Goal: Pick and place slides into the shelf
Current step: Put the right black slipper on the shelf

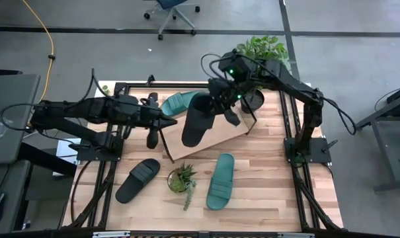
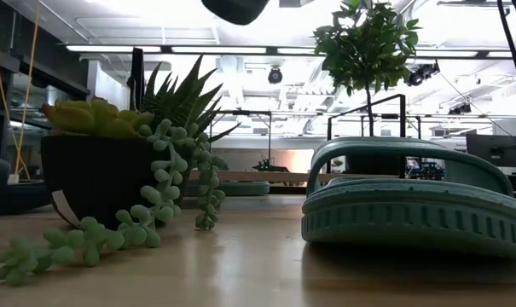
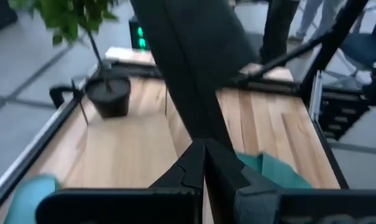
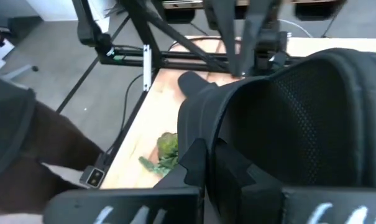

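Observation:
My right gripper (image 1: 217, 106) is shut on a black slide (image 1: 196, 120), which it holds above the slanted wooden shelf (image 1: 216, 137); that black slide (image 2: 236, 7) shows at the top of the low view. A teal slide (image 1: 178, 102) lies on the tabletop behind the shelf's far-left part. My left gripper (image 1: 172, 122) is shut, level, with its tips beside the held slide's lower half; I cannot tell whether they touch. A second black slide (image 1: 138, 180) and a second teal slide (image 1: 221, 180) lie flat on the tabletop. My right gripper (image 4: 204, 155) pinches the black slide at its upper end beside the wide strap (image 4: 299, 106), coming from the table's far right side and slanting down. The fingers themselves hide the exact spot. The slide is lifted clear and hangs tilted, its free end (image 1: 188, 140) lowest over the shelf.
A small succulent pot (image 1: 182, 178) stands between the two nearer slides on the table. A tall potted plant (image 1: 254, 98) stands at the shelf's far right end. Black frame rails (image 1: 299, 152) run along the table's sides. An office chair (image 1: 173, 10) stands beyond the table.

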Controlling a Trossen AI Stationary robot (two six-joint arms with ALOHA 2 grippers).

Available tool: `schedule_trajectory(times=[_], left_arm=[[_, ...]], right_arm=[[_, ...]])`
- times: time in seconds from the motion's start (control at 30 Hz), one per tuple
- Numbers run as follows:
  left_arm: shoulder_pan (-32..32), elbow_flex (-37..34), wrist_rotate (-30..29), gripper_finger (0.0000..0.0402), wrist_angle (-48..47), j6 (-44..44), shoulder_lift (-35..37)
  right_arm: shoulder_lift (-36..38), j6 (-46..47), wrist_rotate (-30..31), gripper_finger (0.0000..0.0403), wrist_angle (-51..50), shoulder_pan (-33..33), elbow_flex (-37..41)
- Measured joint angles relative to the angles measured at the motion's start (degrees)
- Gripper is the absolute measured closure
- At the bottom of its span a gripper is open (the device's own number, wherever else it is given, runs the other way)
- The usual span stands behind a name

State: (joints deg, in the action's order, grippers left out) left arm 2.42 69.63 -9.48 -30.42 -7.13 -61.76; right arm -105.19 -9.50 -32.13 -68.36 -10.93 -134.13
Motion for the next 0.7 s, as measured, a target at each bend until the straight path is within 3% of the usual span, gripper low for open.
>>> schedule_trajectory(times=[0.2, 0.5, 0.7], left_arm=[[2.6, 0.0, 1.1, 0.0378, 0.6, 0.8, -0.4], [4.8, 0.0, 3.7, 0.0270, 0.7, 0.7, 0.5], [5.0, 0.0, 1.4, 0.0219, 1.1, 0.9, 0.6]], right_arm=[[-0.6, -0.8, 4.4, 0.0403, -5.4, 1.9, 0.0], [-0.6, -0.9, 15.1, 0.0403, -5.0, 3.3, -0.8], [1.6, -0.8, 21.5, 0.0403, -0.1, 2.6, -0.8]])
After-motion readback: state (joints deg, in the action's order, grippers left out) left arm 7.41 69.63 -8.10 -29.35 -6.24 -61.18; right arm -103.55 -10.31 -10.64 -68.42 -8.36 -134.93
